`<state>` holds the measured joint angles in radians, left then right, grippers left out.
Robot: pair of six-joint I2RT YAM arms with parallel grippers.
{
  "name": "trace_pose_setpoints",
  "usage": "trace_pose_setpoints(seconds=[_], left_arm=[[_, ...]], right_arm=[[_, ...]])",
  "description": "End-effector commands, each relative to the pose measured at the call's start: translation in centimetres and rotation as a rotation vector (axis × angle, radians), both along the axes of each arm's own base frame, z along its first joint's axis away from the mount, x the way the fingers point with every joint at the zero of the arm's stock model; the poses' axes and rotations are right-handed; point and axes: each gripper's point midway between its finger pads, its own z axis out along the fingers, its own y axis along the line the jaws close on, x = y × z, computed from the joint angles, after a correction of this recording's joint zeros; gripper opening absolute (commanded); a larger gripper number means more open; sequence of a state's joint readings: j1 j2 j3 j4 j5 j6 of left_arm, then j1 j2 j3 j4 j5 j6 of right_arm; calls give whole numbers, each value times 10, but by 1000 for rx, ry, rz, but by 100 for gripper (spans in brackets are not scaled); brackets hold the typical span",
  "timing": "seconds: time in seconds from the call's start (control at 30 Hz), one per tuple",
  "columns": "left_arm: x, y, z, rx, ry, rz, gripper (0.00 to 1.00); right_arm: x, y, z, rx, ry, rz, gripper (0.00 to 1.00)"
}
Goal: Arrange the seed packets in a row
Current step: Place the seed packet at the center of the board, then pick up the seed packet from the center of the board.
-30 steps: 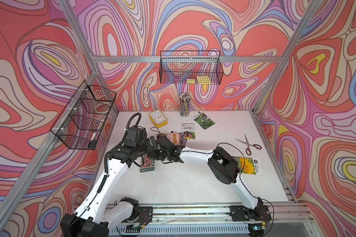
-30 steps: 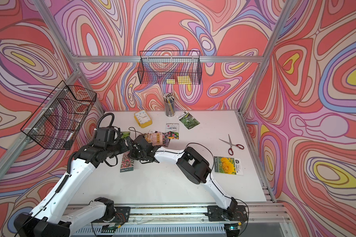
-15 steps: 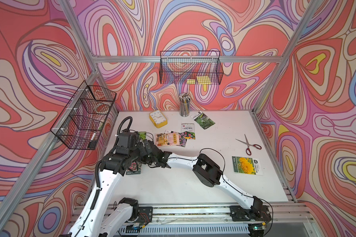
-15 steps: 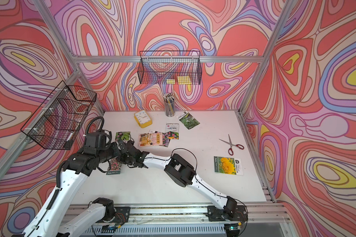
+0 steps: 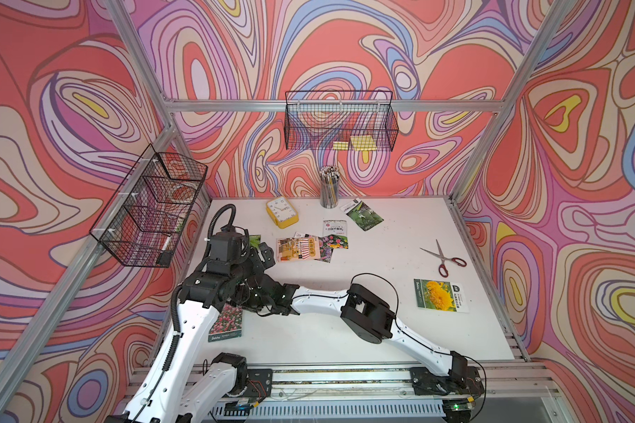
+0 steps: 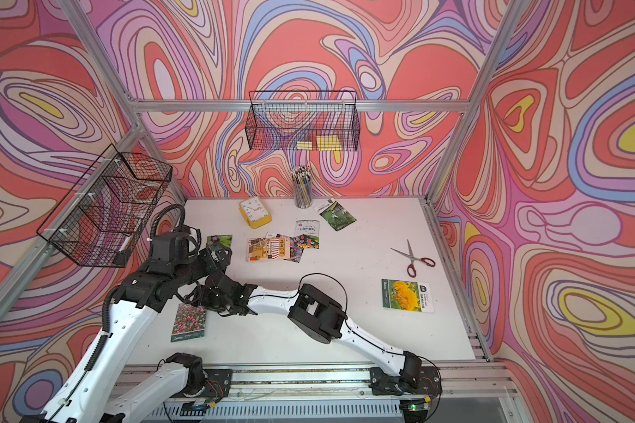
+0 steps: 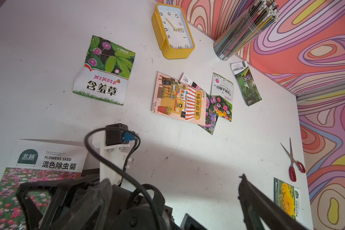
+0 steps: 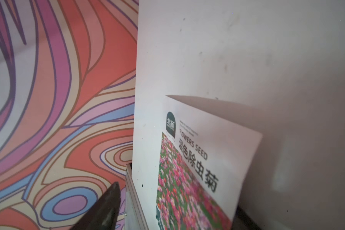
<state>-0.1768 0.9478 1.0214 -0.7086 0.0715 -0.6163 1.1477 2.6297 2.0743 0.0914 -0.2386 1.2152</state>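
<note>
Progress is slight: no row exists yet. You have the pink flower-field packet (image 5: 228, 324) lying by the near left edge of the desk (image 5: 345, 329). One end of it curls up off the surface in the right wrist view. The right pincer (image 6: 198, 297) sits just over its far end with jaws parted, clamping nothing. The left pincer (image 7: 173, 181) hangs released and empty above the desk.

The mimosa packet (image 7: 106, 69) lies alone farther back on the left. The orange shopfront packet (image 5: 297, 249) overlaps a purple-flower packet (image 5: 327, 254), which lies right against a white-topped flower packet (image 5: 335, 227). A dark green packet (image 5: 363, 215) lies askew near the pencil cup (image 5: 329, 190), and the sunflower packet (image 5: 440, 295) sits well apart on the right.

All seven are flat, glossy printed sachets with thin edges. By my judgement, you need to separate the overlapped packets and line up nearly every packet.
</note>
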Motion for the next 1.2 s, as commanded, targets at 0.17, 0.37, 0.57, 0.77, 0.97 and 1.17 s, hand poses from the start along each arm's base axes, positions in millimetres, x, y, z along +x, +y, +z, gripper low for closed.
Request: trace_pose_setpoints(seconds=[0.17,0.37,0.57,0.77,0.97,1.17], left_arm=[[12,11,16,30,-46,47,99],[42,22,-2,0,18,106,99],[92,43,-60,-110,161,203,99],[137,69,-107,-62,241,253,99],[167,91,-144,-134,261,254,99],[181,112,-166,-80,276,229,98]], right_arm=[[14,-43,8,-163,-115,-82,86],[25,-72,28,-191,-194,-121,88],[50,-116,46,-193,-254,-180,88],[92,-140,62,-100,-293,-153,90],[141,-126,38,-24,-176,-67,91],[163,-94,24,6,-168,-14,90]])
